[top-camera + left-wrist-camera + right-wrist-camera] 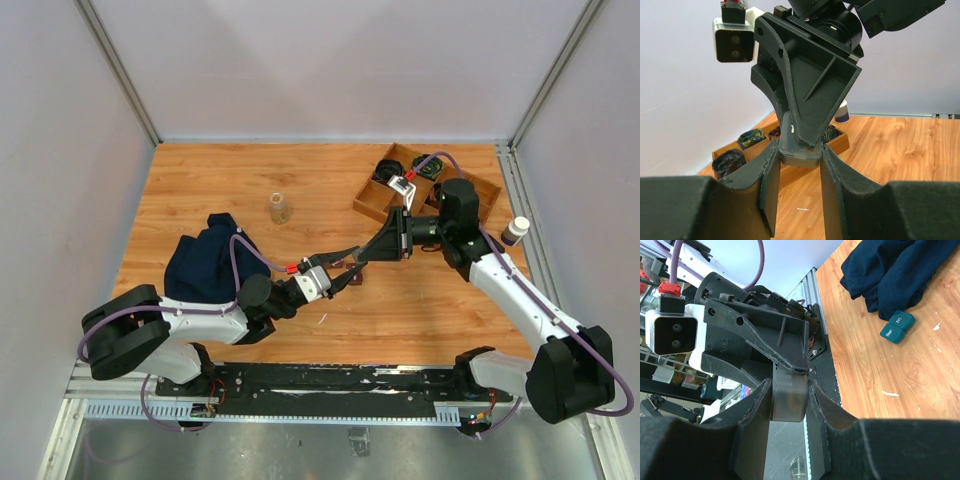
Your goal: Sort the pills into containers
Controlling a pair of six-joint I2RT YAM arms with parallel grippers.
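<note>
A small smoky-grey container (799, 152) hangs above the middle of the table, with both arms meeting at it. My left gripper (799, 150) is shut on its sides, and in the top view this gripper (350, 272) points up and to the right. From the opposite side my right gripper (789, 390) is shut on the same container (789, 400); seen from above, that gripper (370, 255) reaches down and to the left. Two tiny teal square containers (897, 326) with pale lettering lie side by side beside the cloth. No pills can be made out.
A dark-blue cloth (205, 262) lies crumpled at the front left. A wooden divided tray (372, 205) with black cables sits at the back right. A small glass jar (280, 207) stands mid-table and a white bottle (515, 232) by the right edge.
</note>
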